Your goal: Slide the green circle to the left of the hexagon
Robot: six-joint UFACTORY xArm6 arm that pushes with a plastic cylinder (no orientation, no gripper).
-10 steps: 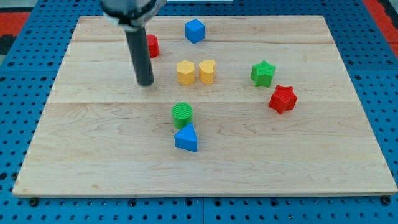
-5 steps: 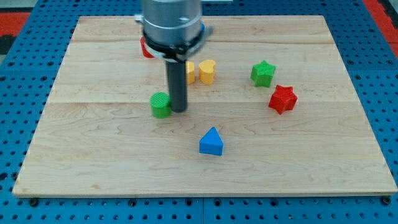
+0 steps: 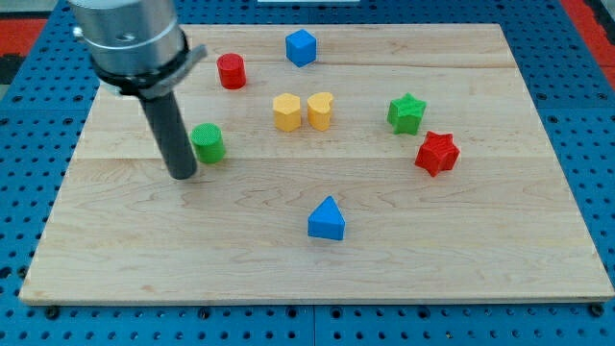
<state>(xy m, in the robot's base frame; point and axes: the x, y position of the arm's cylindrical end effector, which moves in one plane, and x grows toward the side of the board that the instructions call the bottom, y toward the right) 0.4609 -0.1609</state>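
Observation:
The green circle (image 3: 208,142) lies on the wooden board (image 3: 461,240), left of centre. The yellow hexagon (image 3: 286,111) sits to its right and a little higher, with a gap between them. A yellow heart (image 3: 320,111) sits just right of the hexagon, with a narrow gap between them. My tip (image 3: 183,174) rests on the board just left of and slightly below the green circle, close to it or touching it. The rod rises from the tip to the arm's grey body at the view's top left.
A red cylinder (image 3: 231,71) and a blue cube-like block (image 3: 301,47) sit near the view's top. A green star (image 3: 406,113) and a red star (image 3: 437,152) are at the right. A blue triangle (image 3: 327,220) lies below centre.
The green circle has moved left and up, from beside the blue triangle to left of the hexagon. The blue triangle shifted right. My tip swung from the circle's right side to its left.

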